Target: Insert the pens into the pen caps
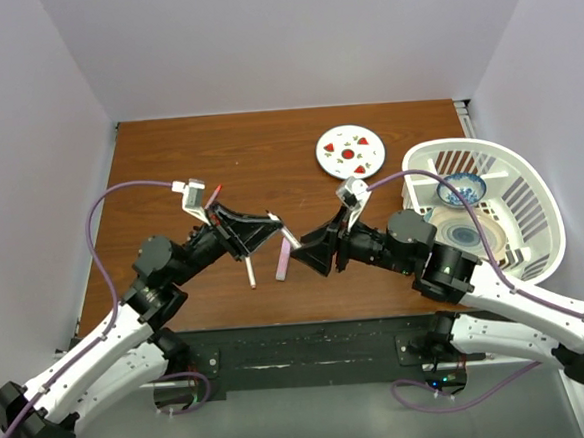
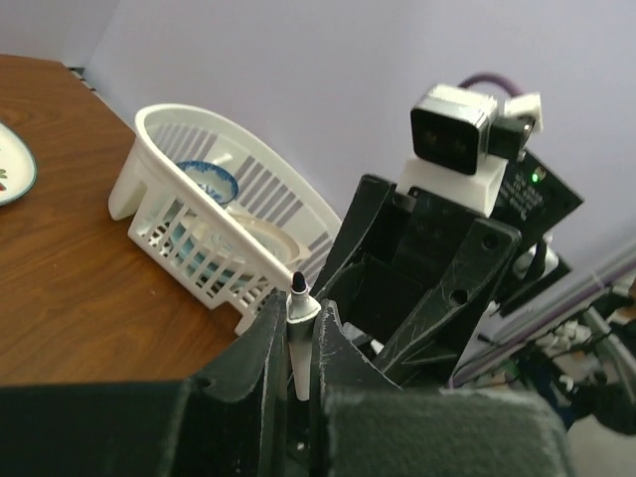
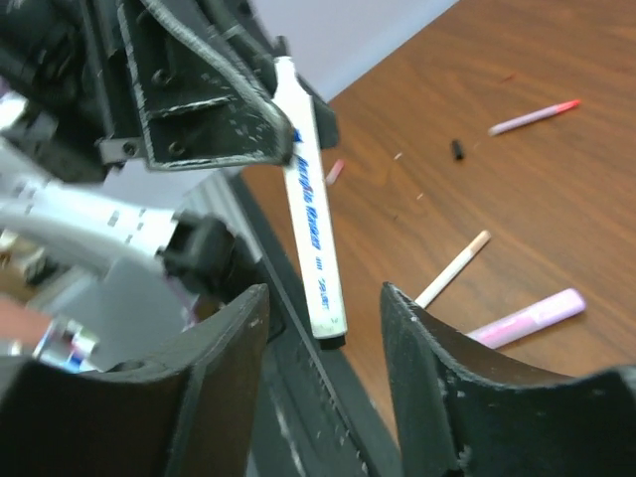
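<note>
White pen is pinched in the closed left gripper, raised above the pink marker; right gripper stands parted, empty, facing the pen's end. A stick lies beside that marker.

White arms, black claws, purple cables

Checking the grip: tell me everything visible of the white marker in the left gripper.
The white marker is a slim, plastic-looking barrel with blue lettering and a dark rear end; the left wrist view shows its dark pointed tip. It is held off the table, slightly tilted, clamped near the tip by the shut left gripper. The open right gripper faces its rear end without gripping it.
</note>
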Action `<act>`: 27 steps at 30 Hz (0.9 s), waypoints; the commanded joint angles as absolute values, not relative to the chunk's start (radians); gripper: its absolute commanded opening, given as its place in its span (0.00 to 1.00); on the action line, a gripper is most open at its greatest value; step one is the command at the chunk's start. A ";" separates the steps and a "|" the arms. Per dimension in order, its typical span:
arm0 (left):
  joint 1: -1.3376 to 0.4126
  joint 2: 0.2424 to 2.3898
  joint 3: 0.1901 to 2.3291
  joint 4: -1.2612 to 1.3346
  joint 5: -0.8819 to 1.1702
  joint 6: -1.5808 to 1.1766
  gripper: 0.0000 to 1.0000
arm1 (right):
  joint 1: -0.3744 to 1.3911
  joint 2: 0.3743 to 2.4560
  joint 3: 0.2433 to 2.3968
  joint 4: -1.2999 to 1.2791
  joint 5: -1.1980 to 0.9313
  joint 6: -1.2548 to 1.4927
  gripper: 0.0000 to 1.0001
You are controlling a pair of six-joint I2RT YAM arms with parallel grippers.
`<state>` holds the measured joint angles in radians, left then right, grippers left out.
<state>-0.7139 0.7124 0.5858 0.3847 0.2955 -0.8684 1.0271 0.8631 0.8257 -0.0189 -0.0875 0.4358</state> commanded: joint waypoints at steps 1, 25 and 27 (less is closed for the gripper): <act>-0.713 0.739 0.696 0.264 0.471 -0.724 0.00 | 1.029 0.890 0.888 -0.117 -0.225 0.379 0.49; -0.713 0.838 0.861 0.035 0.591 -0.597 0.00 | 1.029 0.897 0.778 0.052 -0.264 0.434 0.00; -0.712 0.848 0.897 -0.033 0.527 -0.591 0.18 | 1.029 0.888 0.767 0.067 -0.262 0.440 0.00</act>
<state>-0.7136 0.8352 0.8112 0.0368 0.5705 -0.6342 1.0302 0.9127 0.7918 -0.0116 -0.2390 0.4252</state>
